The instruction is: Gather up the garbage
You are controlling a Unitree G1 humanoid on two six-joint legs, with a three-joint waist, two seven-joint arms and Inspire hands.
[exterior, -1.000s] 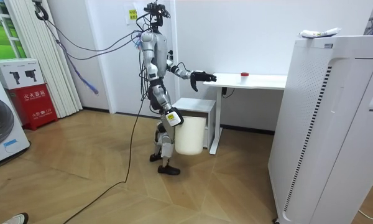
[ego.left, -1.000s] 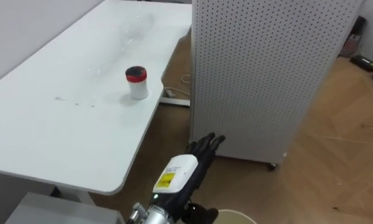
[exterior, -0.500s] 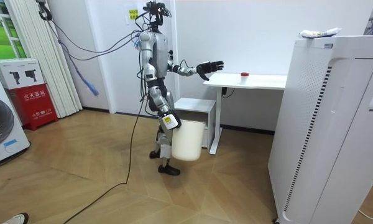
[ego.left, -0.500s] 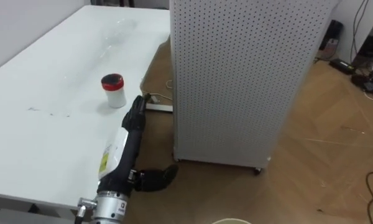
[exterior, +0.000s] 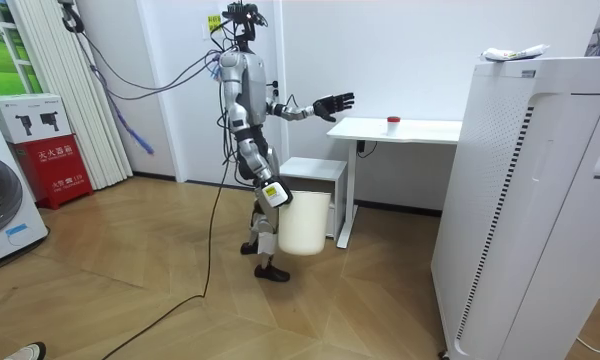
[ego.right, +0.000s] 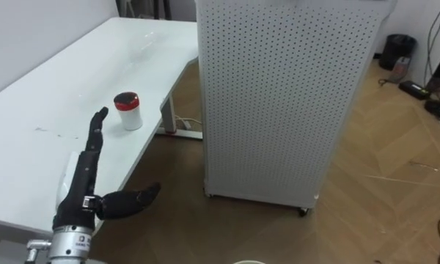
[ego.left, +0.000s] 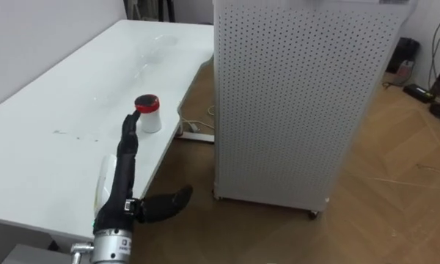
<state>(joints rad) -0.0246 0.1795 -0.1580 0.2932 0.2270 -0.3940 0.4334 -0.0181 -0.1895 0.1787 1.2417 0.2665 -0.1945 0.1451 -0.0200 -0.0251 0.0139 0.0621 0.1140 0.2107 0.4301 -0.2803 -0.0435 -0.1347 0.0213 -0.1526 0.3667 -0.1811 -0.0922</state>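
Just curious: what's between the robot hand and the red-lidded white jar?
Nothing: in the right eye view, only bare white tabletop separates left robot hand from red-lidded white jar.

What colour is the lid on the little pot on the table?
The lid is red; the left eye view shows it best.

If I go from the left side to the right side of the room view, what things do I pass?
Washing machine → red box → white bin → red-lidded jar → tall white cabinet.
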